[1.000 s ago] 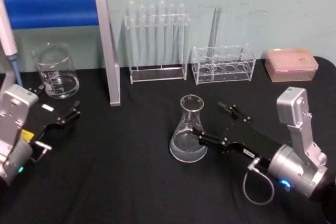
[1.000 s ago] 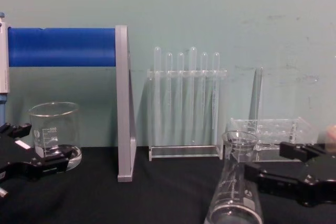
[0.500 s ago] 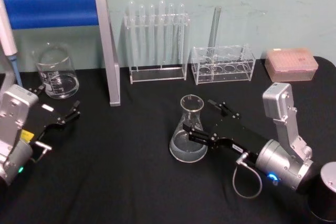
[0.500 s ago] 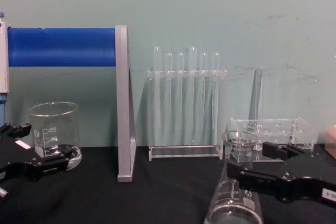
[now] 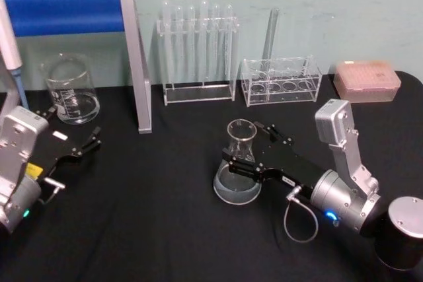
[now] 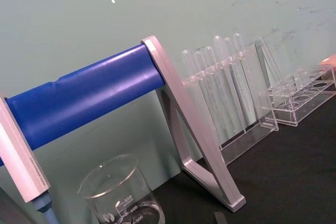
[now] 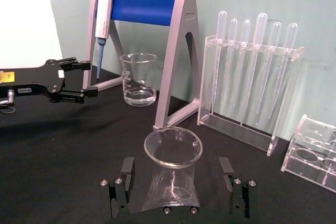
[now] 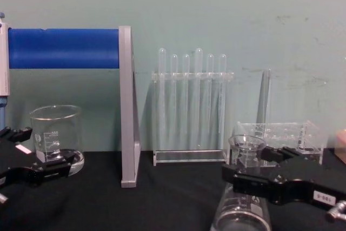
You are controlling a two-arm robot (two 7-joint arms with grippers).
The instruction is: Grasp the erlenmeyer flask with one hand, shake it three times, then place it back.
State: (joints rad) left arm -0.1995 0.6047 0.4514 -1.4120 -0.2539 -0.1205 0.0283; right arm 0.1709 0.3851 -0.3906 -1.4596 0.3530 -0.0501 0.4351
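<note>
Head view: erlenmeyer flask upright on the black bench, right claw open astride its neck; left claw open, parked near the beaker. Right wrist view: a gap shows between each finger and the glass. Chest view: the flask's rim stands just above the claw's fingers

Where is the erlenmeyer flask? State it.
Head view: the erlenmeyer flask stands centre-right on the table, inside the open right pincer, before the test-tube rack.
</note>
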